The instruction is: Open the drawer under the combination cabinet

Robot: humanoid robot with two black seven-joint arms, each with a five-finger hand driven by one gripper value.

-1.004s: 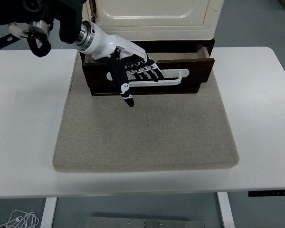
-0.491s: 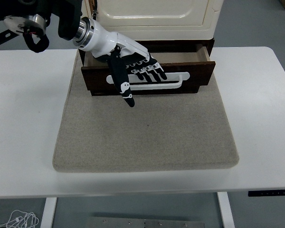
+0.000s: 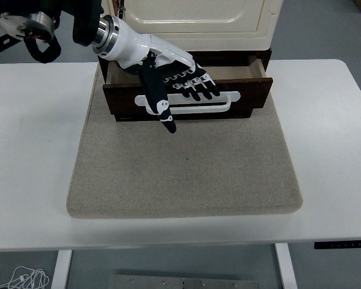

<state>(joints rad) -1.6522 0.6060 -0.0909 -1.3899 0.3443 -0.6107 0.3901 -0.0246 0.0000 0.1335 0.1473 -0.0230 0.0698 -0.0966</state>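
My left hand (image 3: 174, 84) lies across the pulled-out drawer (image 3: 253, 93) front, fingers (image 3: 201, 90) extended, loosely apart over its white handle (image 3: 219, 102) (thumb pointing down), grasping nothing.

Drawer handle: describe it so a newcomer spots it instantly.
Find the cream cabinet at the table's far edge; under it a dark brown drawer sticks out over the beige mat. The handle is the long white horizontal bar on the drawer front, partly under the robot hand, the only white part there.
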